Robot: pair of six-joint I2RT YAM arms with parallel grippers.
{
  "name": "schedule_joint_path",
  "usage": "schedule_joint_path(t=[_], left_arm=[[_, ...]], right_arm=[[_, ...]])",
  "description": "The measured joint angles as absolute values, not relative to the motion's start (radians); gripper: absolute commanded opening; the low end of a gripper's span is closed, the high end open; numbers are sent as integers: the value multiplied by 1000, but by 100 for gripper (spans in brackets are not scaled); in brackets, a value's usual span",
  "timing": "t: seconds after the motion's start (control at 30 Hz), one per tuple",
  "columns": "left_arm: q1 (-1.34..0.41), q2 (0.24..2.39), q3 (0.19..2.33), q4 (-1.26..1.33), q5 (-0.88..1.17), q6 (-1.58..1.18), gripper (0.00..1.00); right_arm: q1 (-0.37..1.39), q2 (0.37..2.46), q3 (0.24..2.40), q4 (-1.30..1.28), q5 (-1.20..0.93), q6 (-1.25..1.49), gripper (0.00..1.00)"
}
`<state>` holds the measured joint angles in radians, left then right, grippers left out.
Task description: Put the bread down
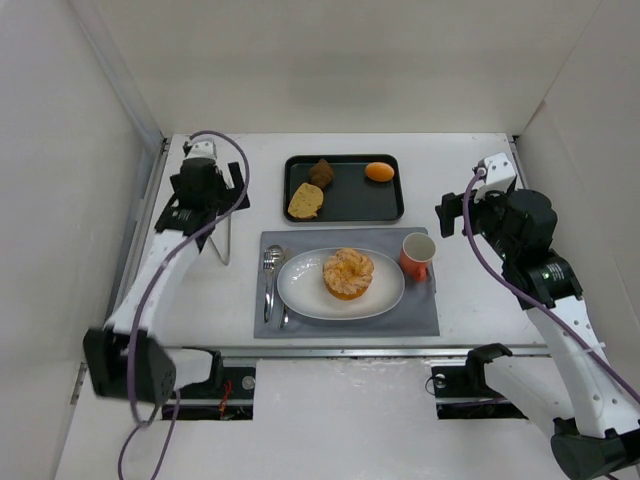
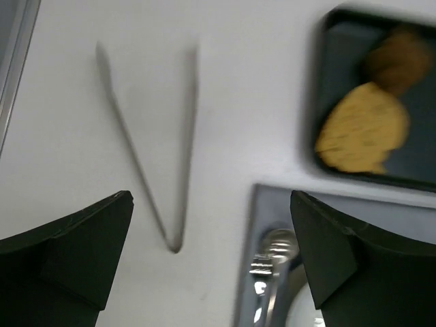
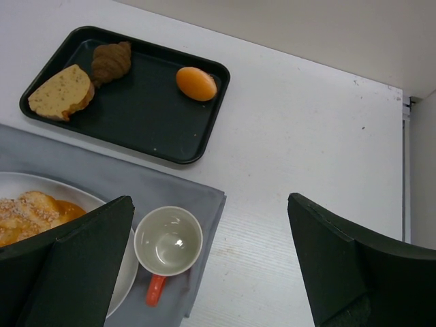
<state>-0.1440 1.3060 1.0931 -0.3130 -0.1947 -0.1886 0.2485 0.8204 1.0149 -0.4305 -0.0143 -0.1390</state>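
Bread [image 1: 348,272]: you have it sitting on the white plate [image 1: 300,300], about at its middle, well apart from both grippers, and nothing grips it.
Left gripper [image 2: 211,199]: its fingers are spread wide with nothing between them, and it hangs over the table [image 1: 480,180] to the left of the placemat.
Below the left gripper: metal tongs [image 2: 138,160] lie flat on the table, their arms splayed in a V, and neither finger touches them.
Right gripper [image 3: 210,199]: its fingers are also spread wide and hold nothing. It hovers above the table to the right of the cup.
Progress: you can judge the placing done, since the bun rests on the plate and both grippers are free.
Left to do: little that you can see from here, perhaps only drawing the arms clear.
Plate: it holds the bread alone and stands on the grey placemat [image 1: 420,320].
Cutlery: metal cutlery [image 1: 270,280] lies on the placemat just left of the plate.
Orange cup [image 3: 169,242]: it is upright and empty, on the placemat's far right corner just beside the plate.
Black tray [image 1: 350,205]: it lies beyond the placemat.
Tray contents: a yellow-tan wedge slice [image 1: 305,201] sits at the left, with a brown croissant [image 3: 111,61] just beside it. A small orange ball [image 1: 379,171] sits apart at the right.
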Motion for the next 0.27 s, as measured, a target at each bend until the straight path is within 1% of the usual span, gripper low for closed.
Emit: schedule_joint_path(t=[0.13,0.2,0.27], left_arm=[[-200,1004,1026,-192,-66,-183,100],[-218,892,966,-136,-10,-179,100],[-229,831,910,-105,26,-176,100]], right_arm=[[249,825,999,-387,22,-103,100],[249,828,997,-378,57,-68,100],[249,830,998,-367,85,-38,100]])
